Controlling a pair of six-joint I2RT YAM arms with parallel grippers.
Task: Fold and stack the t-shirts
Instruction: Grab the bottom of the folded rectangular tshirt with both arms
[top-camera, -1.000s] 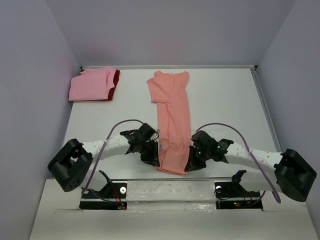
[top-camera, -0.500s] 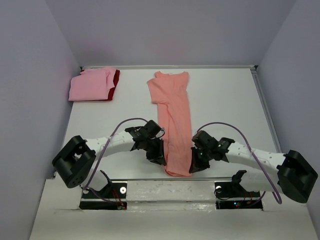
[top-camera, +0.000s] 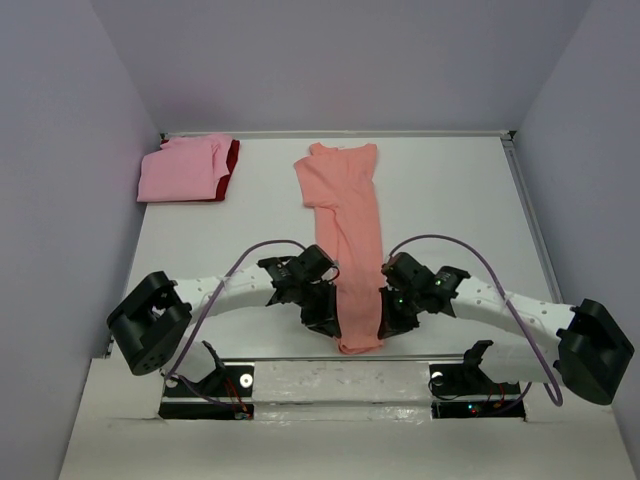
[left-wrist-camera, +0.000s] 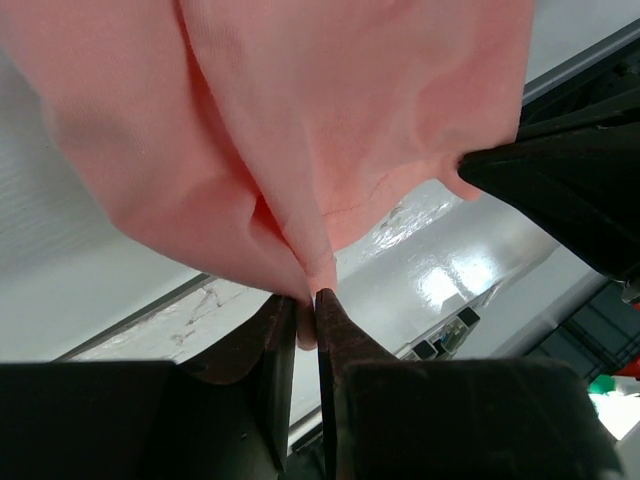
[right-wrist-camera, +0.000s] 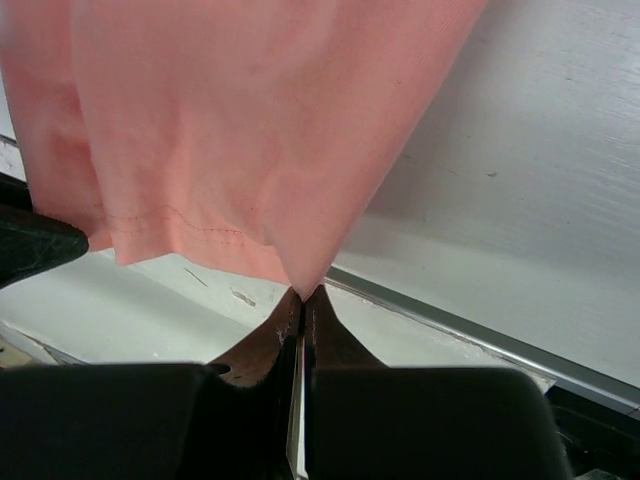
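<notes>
The salmon-orange t-shirt (top-camera: 345, 240) lies as a long narrow strip down the middle of the frame in the top view. Its collar end is spread flat toward the upper centre and its hem end reaches the lower centre, between my two arms. My left gripper (top-camera: 325, 322) sits at the strip's left edge near the hem, and my right gripper (top-camera: 385, 322) sits at its right edge, level with the left one.

In the left wrist view my fingertips (left-wrist-camera: 285, 315) pinch a bunched fold of the salmon fabric, with only cloth filling the narrow gap. In the right wrist view my fingertips (right-wrist-camera: 285, 315) are pressed together on a pointed corner of the same shirt, beside a stitched hem line. The hem end is clear of the surface.

Well apart, in the upper left of the frame, a folded pink t-shirt (top-camera: 180, 170) lies on top of a dark red t-shirt (top-camera: 232, 160), which shows along the right side. Everything but the raised hem end rests on the white table (top-camera: 450, 200).
</notes>
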